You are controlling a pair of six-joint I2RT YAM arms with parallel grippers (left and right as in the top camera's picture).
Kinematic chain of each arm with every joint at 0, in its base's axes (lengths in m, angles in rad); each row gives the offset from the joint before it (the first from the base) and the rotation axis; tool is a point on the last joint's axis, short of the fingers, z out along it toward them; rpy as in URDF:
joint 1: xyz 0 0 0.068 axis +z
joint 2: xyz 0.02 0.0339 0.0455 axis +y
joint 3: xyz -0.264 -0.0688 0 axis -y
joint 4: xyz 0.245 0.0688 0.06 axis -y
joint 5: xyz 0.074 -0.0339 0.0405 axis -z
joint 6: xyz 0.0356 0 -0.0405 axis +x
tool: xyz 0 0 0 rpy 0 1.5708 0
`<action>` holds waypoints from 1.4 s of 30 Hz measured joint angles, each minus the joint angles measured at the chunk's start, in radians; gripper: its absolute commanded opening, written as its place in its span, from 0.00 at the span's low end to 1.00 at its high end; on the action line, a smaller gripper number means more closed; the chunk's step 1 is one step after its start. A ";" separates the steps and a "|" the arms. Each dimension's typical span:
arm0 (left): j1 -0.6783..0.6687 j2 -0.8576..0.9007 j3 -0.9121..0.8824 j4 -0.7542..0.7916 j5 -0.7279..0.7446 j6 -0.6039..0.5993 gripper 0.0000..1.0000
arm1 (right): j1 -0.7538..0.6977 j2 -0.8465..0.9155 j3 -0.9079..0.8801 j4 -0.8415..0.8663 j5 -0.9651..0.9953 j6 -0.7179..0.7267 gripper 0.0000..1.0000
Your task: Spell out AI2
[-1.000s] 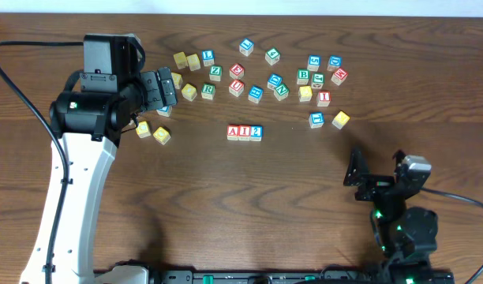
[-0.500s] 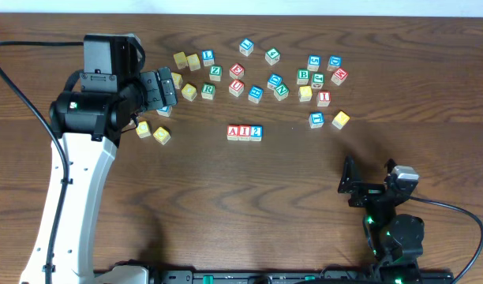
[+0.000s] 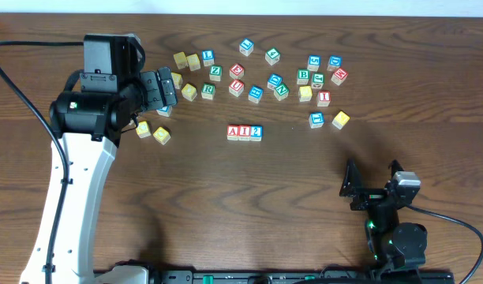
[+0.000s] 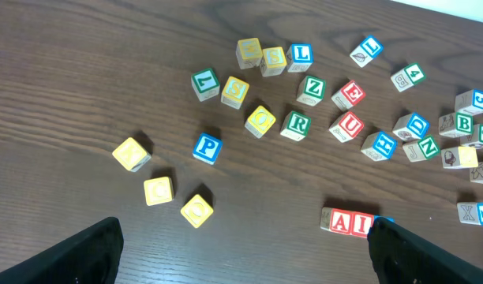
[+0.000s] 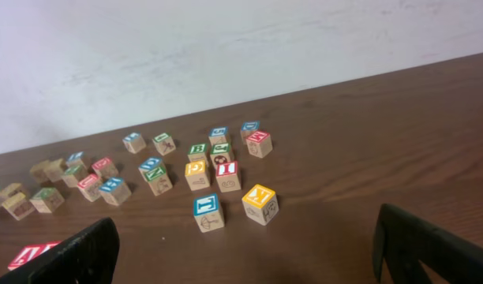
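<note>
Plainly, the word is already laid out: the A block (image 3: 233,132), I block (image 3: 245,132) and 2 block (image 3: 256,132) sit touching in a straight row near the middle of the table (image 3: 186,205), reading A-I-2 from left to right. We judge that the only step left is parking the arms without disturbing that row. The left gripper (image 3: 172,87) hovers at about 10 o'clock from the row, fingers spread wide and empty, with the P block (image 4: 206,148) and three yellow blocks (image 4: 158,189) close beneath it. The right gripper (image 3: 372,172) sits at about 4 o'clock, well apart from everything, and is also spread and holding nothing. To finish well, we would lift the left arm straight up before drawing it back, so that no finger drags a stray cube toward the word. We would also keep the right arm's path on the near side, away from the row. By our count there are three blocks in the word and two grippers. Roughly twenty-eight loose blocks (image 3: 275,80) fan from 10 o'clock round to 2 o'clock. That last count is uncertain, because the left arm hides a few of them in the overhead view.
</note>
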 measured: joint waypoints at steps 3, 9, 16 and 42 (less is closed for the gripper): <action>0.000 0.000 0.000 0.000 0.000 0.000 0.98 | 0.000 0.000 0.000 0.000 0.000 -0.009 0.99; 0.000 0.000 0.000 0.000 0.000 0.000 0.98 | 0.000 0.000 0.000 0.000 0.000 -0.017 0.99; 0.000 0.000 0.000 0.000 0.000 0.000 0.98 | 0.000 0.000 0.000 0.000 0.000 -0.017 0.99; 0.000 -0.084 -0.022 -0.007 -0.218 0.000 0.98 | 0.000 0.000 0.000 0.000 0.000 -0.018 0.99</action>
